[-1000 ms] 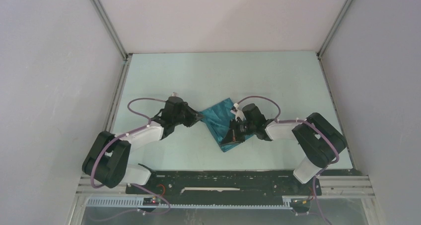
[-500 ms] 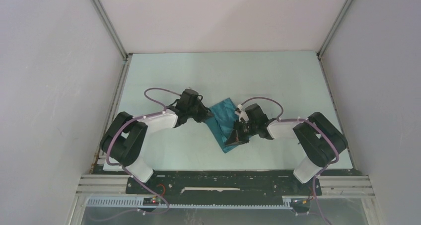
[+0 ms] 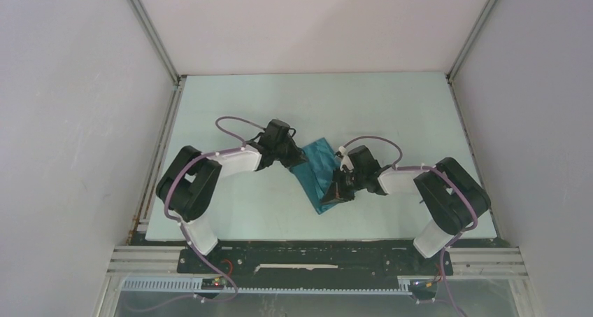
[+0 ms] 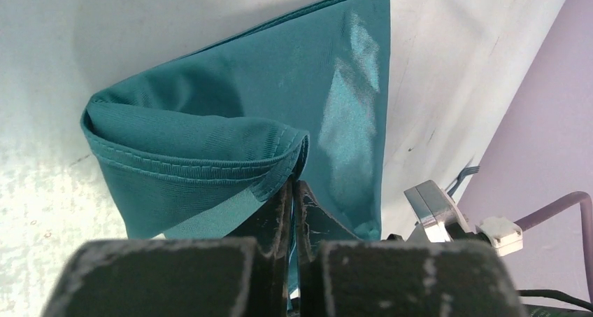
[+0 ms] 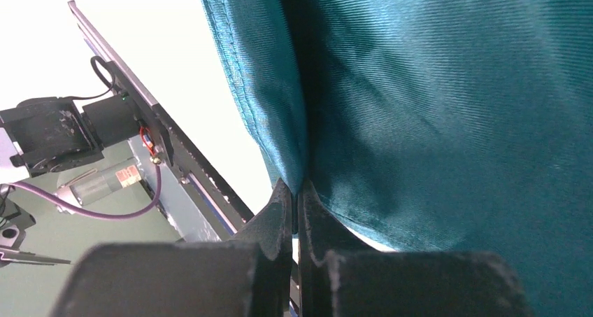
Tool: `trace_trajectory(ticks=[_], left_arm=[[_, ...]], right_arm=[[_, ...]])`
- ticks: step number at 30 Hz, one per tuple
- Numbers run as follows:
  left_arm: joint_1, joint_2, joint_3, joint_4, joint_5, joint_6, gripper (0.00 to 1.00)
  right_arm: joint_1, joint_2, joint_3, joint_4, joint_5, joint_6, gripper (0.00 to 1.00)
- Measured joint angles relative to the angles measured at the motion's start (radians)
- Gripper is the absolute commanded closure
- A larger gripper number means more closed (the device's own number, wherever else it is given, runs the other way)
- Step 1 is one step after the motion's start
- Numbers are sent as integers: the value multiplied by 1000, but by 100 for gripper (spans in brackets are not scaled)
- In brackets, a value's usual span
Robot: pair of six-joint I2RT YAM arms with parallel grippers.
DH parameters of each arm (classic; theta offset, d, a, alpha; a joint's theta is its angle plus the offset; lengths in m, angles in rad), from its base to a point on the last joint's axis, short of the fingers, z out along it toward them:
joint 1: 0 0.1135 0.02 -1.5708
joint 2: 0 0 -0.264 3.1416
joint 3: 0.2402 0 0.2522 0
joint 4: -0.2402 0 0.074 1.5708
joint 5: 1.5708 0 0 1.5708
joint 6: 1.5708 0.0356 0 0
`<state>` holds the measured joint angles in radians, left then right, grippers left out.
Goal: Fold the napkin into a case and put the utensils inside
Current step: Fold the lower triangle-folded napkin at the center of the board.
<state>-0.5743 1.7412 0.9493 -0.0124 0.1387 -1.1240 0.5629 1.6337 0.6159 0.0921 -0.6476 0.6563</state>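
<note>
The teal satin napkin (image 3: 319, 171) lies partly folded in the middle of the table, between both arms. My left gripper (image 3: 301, 160) is shut on its left hemmed edge (image 4: 280, 180), which curls over in a rolled fold (image 4: 196, 145). My right gripper (image 3: 336, 191) is shut on the napkin's near right edge, the cloth (image 5: 447, 107) pinched between its fingertips (image 5: 276, 215). The napkin is a loose folded shape, not a flat strip. The utensils are mostly hidden by my right arm.
The pale table surface (image 3: 315, 100) is ringed by white walls and a metal frame (image 3: 150, 30). A black rail (image 3: 315, 254) runs along the near edge by the arm bases. The right arm's body (image 4: 437, 208) shows beyond the cloth.
My left arm has swung right and forward, carrying the napkin's left corner over toward the right, so the cloth is narrower. Its jaws have closed fully. The right gripper has barely shifted.
</note>
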Motion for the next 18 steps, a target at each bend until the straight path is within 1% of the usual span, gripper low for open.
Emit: trace_trajectory(ticks=[9, 18], left_arm=[[-2, 54, 56, -8, 7, 8, 98], [-3, 79, 75, -13, 7, 8, 100]], right_arm=[[-34, -1, 0, -18, 11, -25, 100], [-55, -3, 7, -51, 11, -48, 100]])
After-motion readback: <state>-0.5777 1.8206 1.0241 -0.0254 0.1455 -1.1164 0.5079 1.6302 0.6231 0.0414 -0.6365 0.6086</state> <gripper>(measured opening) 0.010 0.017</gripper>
